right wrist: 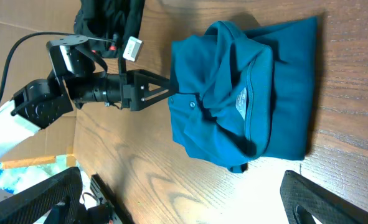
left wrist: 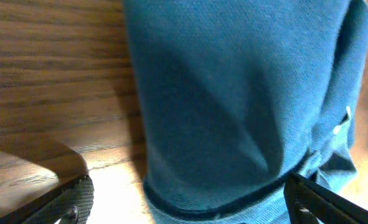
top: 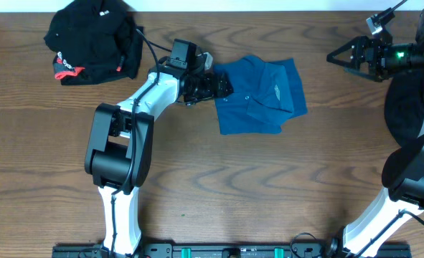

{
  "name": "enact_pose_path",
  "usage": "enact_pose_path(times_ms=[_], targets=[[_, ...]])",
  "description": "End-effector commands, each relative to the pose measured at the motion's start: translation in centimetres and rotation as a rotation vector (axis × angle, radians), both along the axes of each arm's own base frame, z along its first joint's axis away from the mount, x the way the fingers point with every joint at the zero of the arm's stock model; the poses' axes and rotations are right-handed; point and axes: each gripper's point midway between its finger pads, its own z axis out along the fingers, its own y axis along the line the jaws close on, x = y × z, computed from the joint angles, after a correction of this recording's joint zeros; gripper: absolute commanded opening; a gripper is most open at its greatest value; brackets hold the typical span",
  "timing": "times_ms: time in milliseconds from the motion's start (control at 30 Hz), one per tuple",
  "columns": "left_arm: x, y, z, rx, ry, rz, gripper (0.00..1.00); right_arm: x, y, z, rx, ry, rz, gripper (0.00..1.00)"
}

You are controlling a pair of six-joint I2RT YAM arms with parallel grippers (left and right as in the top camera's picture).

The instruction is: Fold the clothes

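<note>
The blue shirt (top: 262, 97) lies a little above the middle of the overhead frame, on the wooden table (top: 269, 186). It is folded to a rough rectangle, with the collar on top. The left gripper (top: 222, 84) stands at the left edge of the shirt with its jaws wide. In the left wrist view its two fingers (left wrist: 76, 202) are only dark corners at the bottom of the frame, and the blue cloth fills the space between them. Whether the tips touch the cloth I cannot tell.

The right gripper (top: 341, 57) is in the upper right, well apart from the shirt. Its jaws are wide too and hold nothing (its own camera cuts them off at the bottom corners).

A black garment (top: 93, 39) with red and white trim is bunched in the upper left. A dark heap (top: 399, 107) at the right edge is partly hidden by the right arm and is hard to make out.
</note>
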Motion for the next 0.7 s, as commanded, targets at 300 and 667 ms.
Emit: enact_pose_path(times_ms=[300,667], targets=[[-1.3,-0.8,-1.9,-0.036,0.029,-0.083,0.98,-0.1,0.5,1.2,-0.005,-0.048,0.023,0.99],[-3.0,-3.4,-4.3,-0.151,0.087,-0.175,0.98,-0.1,0.5,1.2,-0.005,-0.049,0.024,0.99]])
